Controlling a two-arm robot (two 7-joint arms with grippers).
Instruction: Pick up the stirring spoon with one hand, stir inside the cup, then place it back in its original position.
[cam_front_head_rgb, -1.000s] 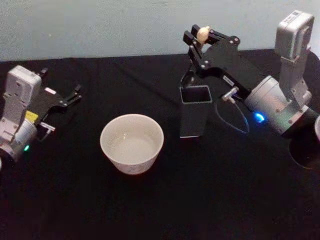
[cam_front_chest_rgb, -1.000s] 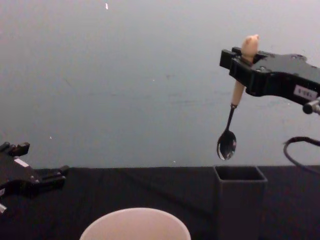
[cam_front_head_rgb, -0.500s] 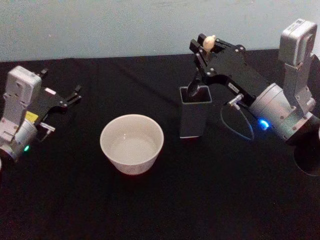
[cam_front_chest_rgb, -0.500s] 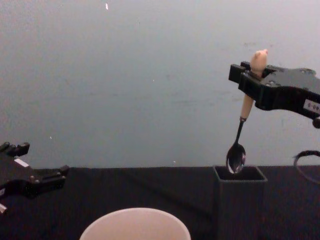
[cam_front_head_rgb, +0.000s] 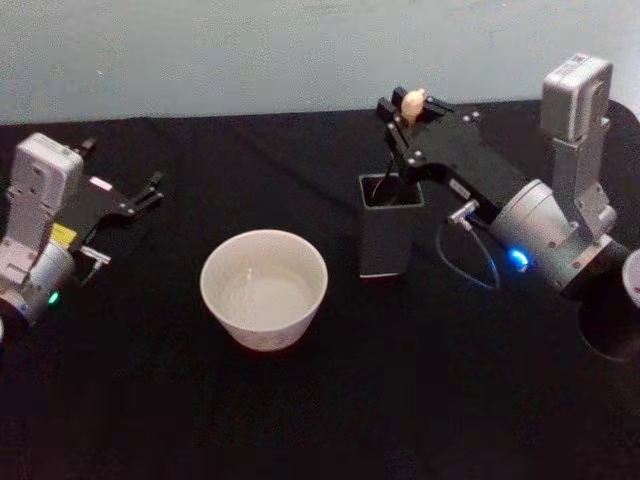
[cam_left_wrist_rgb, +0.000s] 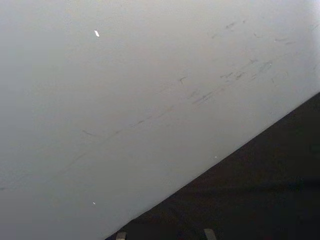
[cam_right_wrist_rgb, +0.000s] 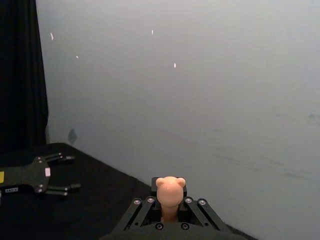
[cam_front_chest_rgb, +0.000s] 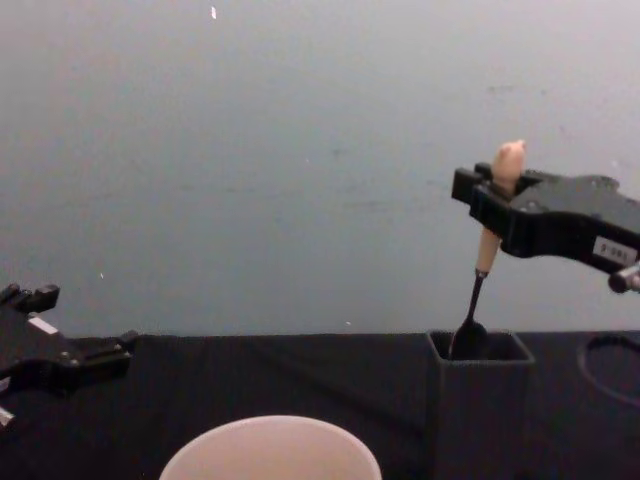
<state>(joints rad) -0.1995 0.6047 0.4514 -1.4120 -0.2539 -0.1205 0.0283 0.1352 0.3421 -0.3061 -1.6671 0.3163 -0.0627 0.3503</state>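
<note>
The stirring spoon (cam_front_chest_rgb: 487, 262) is gripped at its handle by the right tool (cam_front_chest_rgb: 492, 195); its bowl sits inside the holder (cam_front_chest_rgb: 478, 400) mouth, at 3 o'clock from the cup (cam_front_head_rgb: 264, 286); it is best kept upright, lowered centrally, then freed; the left tool (cam_front_head_rgb: 140, 193) is parked at 9 o'clock, jaws apart.

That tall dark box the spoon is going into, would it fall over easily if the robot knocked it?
Probably fairly easily. The holder stands tall on a narrow base, so a sideways nudge from the stirring spoon in the right gripper could tip it. It looks rigid and likely light, and the black tablecloth may grip its base.
</note>
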